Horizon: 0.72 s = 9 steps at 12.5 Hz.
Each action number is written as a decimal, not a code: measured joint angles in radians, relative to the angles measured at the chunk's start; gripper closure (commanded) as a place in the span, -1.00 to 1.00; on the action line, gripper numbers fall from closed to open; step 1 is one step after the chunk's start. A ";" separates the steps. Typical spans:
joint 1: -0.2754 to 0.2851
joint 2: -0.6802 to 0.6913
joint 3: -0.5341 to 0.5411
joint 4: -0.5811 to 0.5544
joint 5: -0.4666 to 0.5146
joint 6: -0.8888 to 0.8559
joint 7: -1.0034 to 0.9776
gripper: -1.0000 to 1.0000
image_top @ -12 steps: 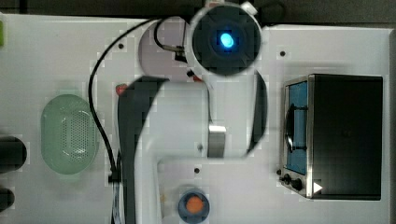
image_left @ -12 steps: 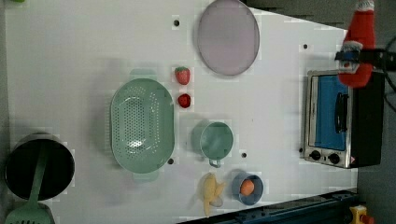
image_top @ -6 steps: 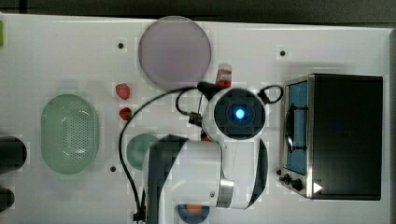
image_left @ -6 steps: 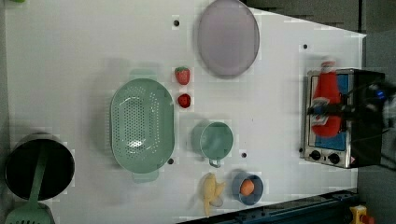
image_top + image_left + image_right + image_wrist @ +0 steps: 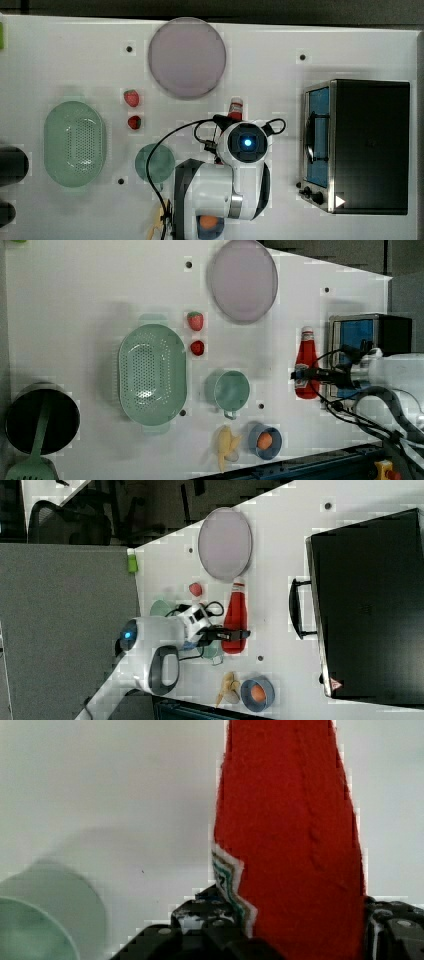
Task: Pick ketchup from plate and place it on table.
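The ketchup (image 5: 304,360), a red bottle with a white cap, is off the plate and stands over the white table (image 5: 75,290) between the green cup and the oven. My gripper (image 5: 303,374) is shut on its lower body. In the right view the gripper (image 5: 234,634) clamps the ketchup (image 5: 233,615) near its base. In the top view the arm covers most of the ketchup (image 5: 235,107), leaving its cap showing. The wrist view has the red ketchup (image 5: 290,830) between dark fingers (image 5: 165,937). The pale lilac plate (image 5: 186,57) lies bare. Whether the bottle's base touches the table I cannot tell.
A black oven (image 5: 367,145) stands at the top view's right. A green cup (image 5: 155,162), two strawberries (image 5: 131,97), a green perforated basket (image 5: 75,142), a banana (image 5: 227,445) and a blue bowl (image 5: 265,440) with an orange fruit lie nearby.
The arm has carried the ketchup away from the plate, leftward and down in the left view, to a spot beside the oven. The grip has stayed shut on it.
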 measured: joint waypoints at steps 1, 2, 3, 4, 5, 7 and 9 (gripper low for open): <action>0.000 0.044 0.000 0.004 0.001 0.029 0.000 -0.24; -0.002 0.083 0.003 0.004 0.001 0.063 0.000 -0.43; -0.009 0.117 0.011 0.006 0.001 0.103 0.000 -0.65; -0.008 0.149 0.013 0.004 0.004 0.156 0.000 -0.88; -0.002 0.170 0.012 0.006 0.006 0.188 0.000 -0.99; 0.001 0.167 0.011 0.004 0.006 0.196 0.004 -1.00; 0.000 0.132 0.011 0.002 0.006 0.189 0.050 -1.00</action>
